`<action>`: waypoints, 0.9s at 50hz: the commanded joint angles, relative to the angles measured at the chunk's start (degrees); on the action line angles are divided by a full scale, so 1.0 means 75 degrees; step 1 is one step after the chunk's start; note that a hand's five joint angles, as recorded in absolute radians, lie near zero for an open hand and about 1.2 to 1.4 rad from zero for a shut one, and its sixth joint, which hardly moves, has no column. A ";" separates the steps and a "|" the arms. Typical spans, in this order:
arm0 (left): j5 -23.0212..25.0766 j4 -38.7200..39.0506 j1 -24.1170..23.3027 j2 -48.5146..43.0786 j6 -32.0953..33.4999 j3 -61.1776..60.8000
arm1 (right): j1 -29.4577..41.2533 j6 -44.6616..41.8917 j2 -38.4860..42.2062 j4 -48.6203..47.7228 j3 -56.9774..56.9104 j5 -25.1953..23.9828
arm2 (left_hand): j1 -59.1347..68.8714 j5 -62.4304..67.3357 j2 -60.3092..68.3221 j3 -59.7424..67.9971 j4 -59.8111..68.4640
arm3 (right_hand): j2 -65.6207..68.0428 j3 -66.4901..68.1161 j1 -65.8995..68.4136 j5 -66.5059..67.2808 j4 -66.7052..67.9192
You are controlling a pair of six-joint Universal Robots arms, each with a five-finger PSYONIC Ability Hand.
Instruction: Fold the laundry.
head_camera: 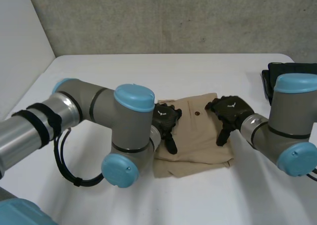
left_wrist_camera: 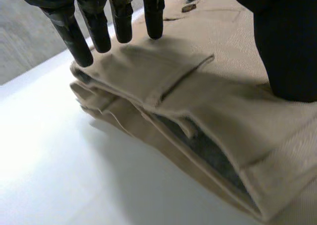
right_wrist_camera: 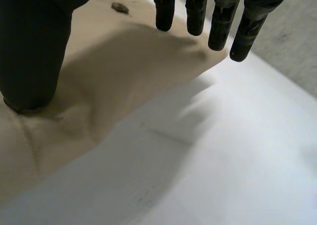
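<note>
Head view, left first: left hand (head_camera: 166, 120) at the tan garment's (head_camera: 198, 138) left edge, fingers (left_wrist_camera: 121, 17) straight, slightly apart, pinching nothing. Garment mid-table (head_camera: 148, 71), stacked in layers. Right hand (head_camera: 232, 111) at the right edge, fingers (right_wrist_camera: 195, 12) straight, thumb on cloth. Seems nearly done; perhaps only flattening left.

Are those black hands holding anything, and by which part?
Nothing is gripped: left hand and right hand rest open on the folded tan garment.

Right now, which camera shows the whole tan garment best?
The head view: the tan garment lies whole, the left hand and right hand on it. The left wrist view shows its stacked layers, the right wrist view one flat edge.
</note>
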 commanded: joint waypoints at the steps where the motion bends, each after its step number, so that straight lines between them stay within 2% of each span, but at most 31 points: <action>1: 0.0264 0.0012 0.0226 0.1399 -0.0069 -0.0524 | -0.0035 0.0254 -0.1696 -0.0878 0.1072 0.0714 | 0.0208 0.0355 0.0213 0.0343 0.0312 | -0.0361 -0.0262 0.0137 -0.0502 -0.0457; 4: 0.0580 0.0012 0.0284 0.2045 -0.0080 -0.0794 | 0.0024 0.0395 -0.2377 -0.1195 0.1693 0.1172 | 0.0163 0.0310 0.0168 0.0298 0.0267 | -0.0361 -0.0262 0.0137 -0.0502 -0.0457; 6: 0.0932 0.0011 0.0343 0.2608 -0.0092 -0.1133 | 0.0071 0.0418 -0.2602 -0.1232 0.2011 0.1244 | 0.0096 0.0243 0.0101 0.0231 0.0199 | -0.0361 -0.0262 0.0137 -0.0502 -0.0457; 13: 0.2266 0.0035 0.0600 0.4236 -0.0104 -0.2421 | 0.0480 0.0618 -0.3048 -0.1314 0.3465 0.0694 | -0.0173 -0.0027 -0.0169 -0.0038 -0.0070 | -0.0361 -0.0262 0.0137 -0.0502 -0.0457; 17: 0.2678 0.0047 0.0753 0.4811 -0.0127 -0.2996 | 0.0820 0.0840 -0.2990 -0.1652 0.4016 0.0424 | -0.0196 -0.0049 -0.0191 -0.0061 -0.0092 | -0.0361 -0.0262 0.0137 -0.0502 -0.0457; 27: 0.2785 0.0058 0.0906 0.5165 -0.0127 -0.3619 | 0.1371 0.0911 -0.1889 -0.3234 0.4310 0.0553 | -0.0241 -0.0094 -0.0236 -0.0105 -0.0137 | -0.0361 -0.0262 0.0137 -0.0502 -0.0457; 32: 0.2785 0.0058 0.0894 0.5176 -0.0127 -0.3619 | 0.1465 0.0701 -0.1339 -0.4030 0.4193 0.1009 | -0.0241 -0.0094 -0.0236 -0.0105 -0.0137 | -0.0361 -0.0262 0.0137 -0.0502 -0.0457; 36: 0.2785 0.0058 0.0882 0.5176 -0.0139 -0.3619 | 0.1465 0.0326 -0.1080 -0.4243 0.4134 0.1127 | -0.0241 -0.0094 -0.0236 -0.0105 -0.0137 | -0.0361 -0.0262 0.0137 -0.0502 -0.0457; 45: 0.2785 0.0058 0.0894 0.5188 -0.0244 -0.3631 | 0.1465 -0.0073 -0.0834 -0.4958 0.3982 0.1022 | -0.0241 -0.0094 -0.0236 -0.0105 -0.0137 | 0.2004 0.2103 0.2502 0.1862 0.1907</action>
